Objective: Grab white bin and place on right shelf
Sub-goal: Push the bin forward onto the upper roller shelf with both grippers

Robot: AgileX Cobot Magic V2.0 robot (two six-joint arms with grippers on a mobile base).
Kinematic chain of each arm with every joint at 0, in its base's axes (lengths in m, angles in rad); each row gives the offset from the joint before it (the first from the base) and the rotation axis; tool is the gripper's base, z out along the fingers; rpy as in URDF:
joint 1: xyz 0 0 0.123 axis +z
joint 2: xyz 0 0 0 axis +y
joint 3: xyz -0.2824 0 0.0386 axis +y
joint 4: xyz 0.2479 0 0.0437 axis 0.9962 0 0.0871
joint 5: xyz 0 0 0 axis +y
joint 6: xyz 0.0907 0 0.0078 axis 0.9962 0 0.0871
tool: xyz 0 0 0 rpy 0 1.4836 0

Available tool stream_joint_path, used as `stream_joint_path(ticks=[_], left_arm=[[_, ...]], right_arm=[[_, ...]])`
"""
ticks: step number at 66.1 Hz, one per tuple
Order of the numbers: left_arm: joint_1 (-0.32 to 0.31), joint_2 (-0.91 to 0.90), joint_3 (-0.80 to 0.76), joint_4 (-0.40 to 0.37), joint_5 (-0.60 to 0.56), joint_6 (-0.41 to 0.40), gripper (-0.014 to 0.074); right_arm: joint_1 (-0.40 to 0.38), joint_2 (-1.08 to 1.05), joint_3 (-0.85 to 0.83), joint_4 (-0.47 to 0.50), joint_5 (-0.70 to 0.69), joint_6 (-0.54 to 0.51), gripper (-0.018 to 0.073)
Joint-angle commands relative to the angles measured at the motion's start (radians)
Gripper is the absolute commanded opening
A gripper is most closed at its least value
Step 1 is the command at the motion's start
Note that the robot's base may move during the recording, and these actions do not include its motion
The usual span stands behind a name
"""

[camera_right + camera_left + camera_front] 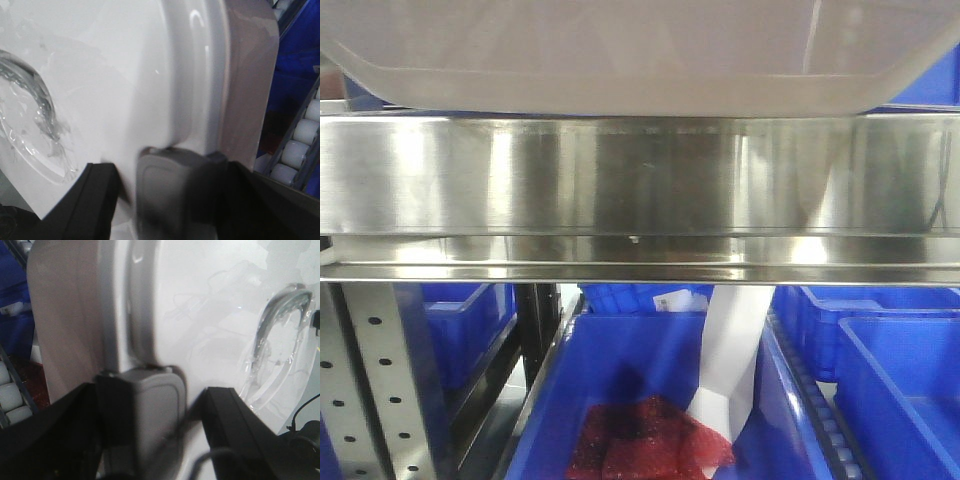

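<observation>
The white bin (620, 50) fills the front view at 12 o'clock, directly above the shiny lip of the right shelf (620, 180); I cannot tell whether they touch. The left tool (120, 415) pinches the bin's rim, and the right tool (215, 175) pinches the opposite rim. Blue bins (650, 370) sit at 6 o'clock.

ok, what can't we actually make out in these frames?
- Front view: the white bin is cut off by the top edge, and the shelf front lip hides whether the bin's base rests on it.
- Front view: neither gripper is in frame.
- Wrist views: the bin fills most of both, so only part of the shelf is seen. The left gripper and right gripper are blurred and cropped at the bottom edge.
</observation>
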Motion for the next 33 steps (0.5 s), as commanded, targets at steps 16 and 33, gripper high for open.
stream_joint_path(ticks=[16,33], left_arm=[[-0.019,-0.011,-0.037,-0.219,0.049,0.014,0.0274],[-0.019,-0.011,-0.037,-0.219,0.049,0.014,0.0274]], right_arm=[[0.008,-0.008,-0.037,0.195,0.037,-0.006,0.0438],[0.008,-0.008,-0.037,0.195,0.032,-0.006,0.0438]])
